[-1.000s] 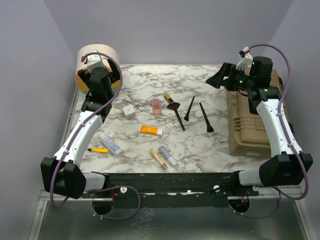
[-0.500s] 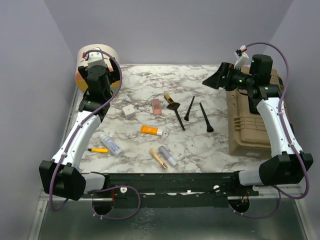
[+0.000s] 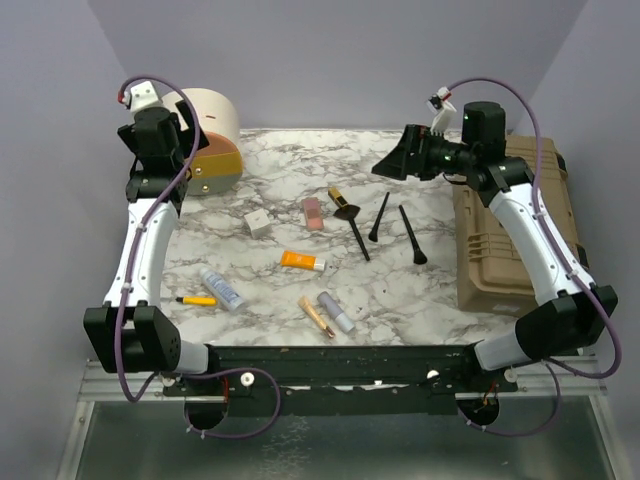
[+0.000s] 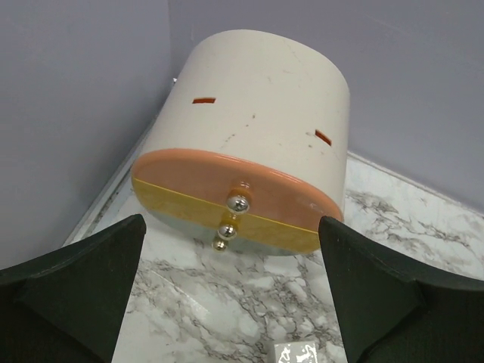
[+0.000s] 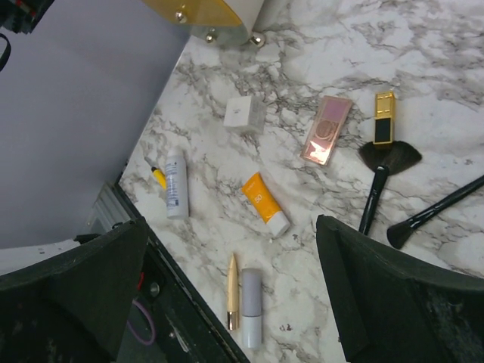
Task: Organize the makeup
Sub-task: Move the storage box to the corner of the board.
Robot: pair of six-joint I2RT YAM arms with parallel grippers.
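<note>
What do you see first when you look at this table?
Scattered over the middle of the marble table lie an orange tube, a pink palette and black brushes. A round cream-and-orange case sits in the far left corner, and a big tan toolbox sits on the right.

The marble-patterned table (image 3: pixel 420 290) carries a cream-and-orange round case (image 3: pixel 208 150) standing upright at the far left corner, and a tan toolbox (image 3: pixel 500 240) along the right edge. Between them lie a white cube (image 3: pixel 258 222), a pink palette (image 3: pixel 313 213), a small gold-and-black piece (image 3: pixel 337 195) and three black brushes (image 3: pixel 379 217). Nearer the arms lie an orange tube (image 3: pixel 302 262), a whitish tube (image 3: pixel 222 289) beside a yellow pen (image 3: pixel 197 300), and a gold tube (image 3: pixel 316 316) just beside a lilac tube (image 3: pixel 336 312).
</note>
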